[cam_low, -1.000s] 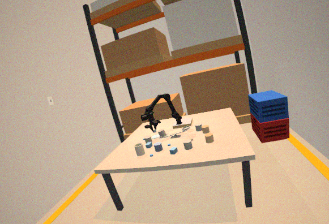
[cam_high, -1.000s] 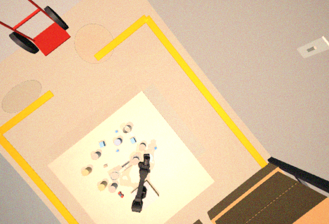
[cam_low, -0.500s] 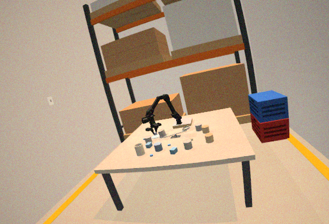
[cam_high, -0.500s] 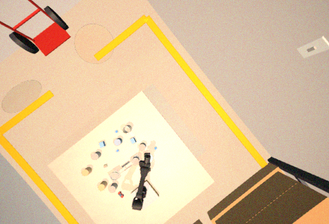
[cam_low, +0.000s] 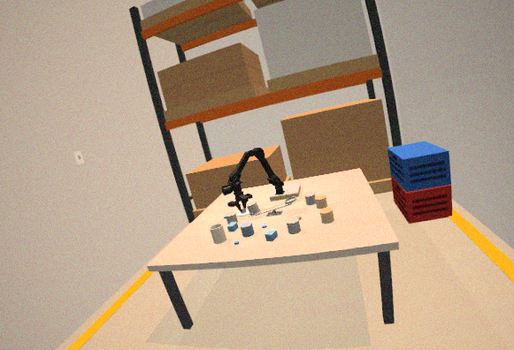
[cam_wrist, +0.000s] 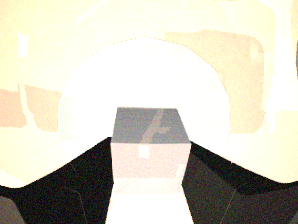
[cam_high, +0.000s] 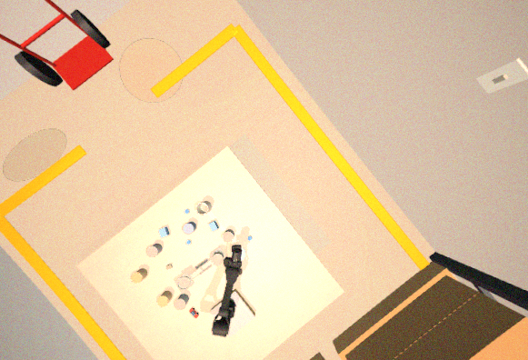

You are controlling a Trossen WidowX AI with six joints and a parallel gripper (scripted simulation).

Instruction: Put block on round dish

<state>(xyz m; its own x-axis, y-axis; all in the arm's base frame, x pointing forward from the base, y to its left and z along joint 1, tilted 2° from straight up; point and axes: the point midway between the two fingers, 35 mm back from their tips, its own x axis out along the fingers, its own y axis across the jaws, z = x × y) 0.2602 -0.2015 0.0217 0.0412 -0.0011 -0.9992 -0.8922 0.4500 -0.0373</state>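
Observation:
My gripper (cam_high: 236, 249) (cam_low: 243, 210) (cam_wrist: 147, 145) is shut on a small grey-pink block (cam_wrist: 151, 125). Both fingers touch its sides, low over the white round dish (cam_low: 247, 214) (cam_wrist: 145, 70). Whether the block's underside touches the dish is hidden. The small balance (cam_high: 204, 268) (cam_low: 268, 210) lies beside the dish. One grey cup (cam_high: 217, 259) (cam_low: 253, 208) stands upright on its end near the dish. The far end pan (cam_high: 184, 283) (cam_low: 291, 200) carries no cup. No cup shows above the dish.
A grey cup (cam_high: 229, 235) (cam_low: 230, 218) and a small blue piece (cam_high: 250, 237) stand near the dish. Farther off are a lilac cup (cam_high: 189, 227) (cam_low: 247, 229), a taller beige cup (cam_high: 204, 207) (cam_low: 218, 234), blue blocks (cam_high: 214, 225) (cam_low: 271, 235), and several grey and tan cups.

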